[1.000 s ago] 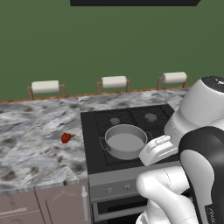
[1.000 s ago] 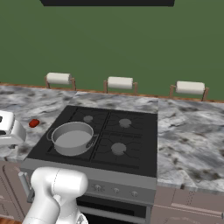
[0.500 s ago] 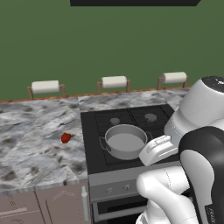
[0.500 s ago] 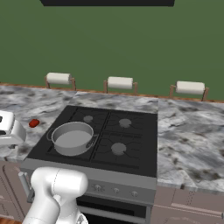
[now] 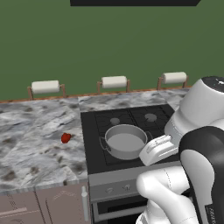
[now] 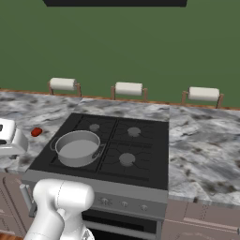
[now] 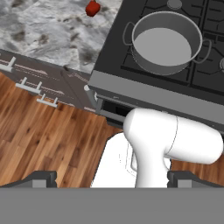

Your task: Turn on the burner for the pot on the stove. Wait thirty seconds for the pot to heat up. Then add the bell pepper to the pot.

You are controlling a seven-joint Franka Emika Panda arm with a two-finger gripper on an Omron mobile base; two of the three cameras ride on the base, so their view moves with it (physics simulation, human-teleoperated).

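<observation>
The pot sits empty on the front left burner of the stove, its two loop handles out to the sides and its pale inside bare. The bell pepper lies well apart from it on the marble counter, off to the left of the stove and clear of the edge. The small knobs run along the grey front panel below the grates; from these views I cannot tell how any of them is set, and no flame shows under the pot.

The gripper hangs high above the floor in front of the stove, looking down, with its two tips spread as wide as they go and nothing between them. It touches neither knob, pot nor pepper.

The first risk, as I judge it, is the wrong knob — they are tiny, close together and look alike, so a small error in aim would light a burner that has no pot on it. A second: the knobs face forward, low on the panel, and the arm must fold down to reach them; a sloppy approach could strike the panel edge or slip off the knob. Later, the pepper is small, glossy and round — a pinch off its middle may squirt it away across the counter.
</observation>
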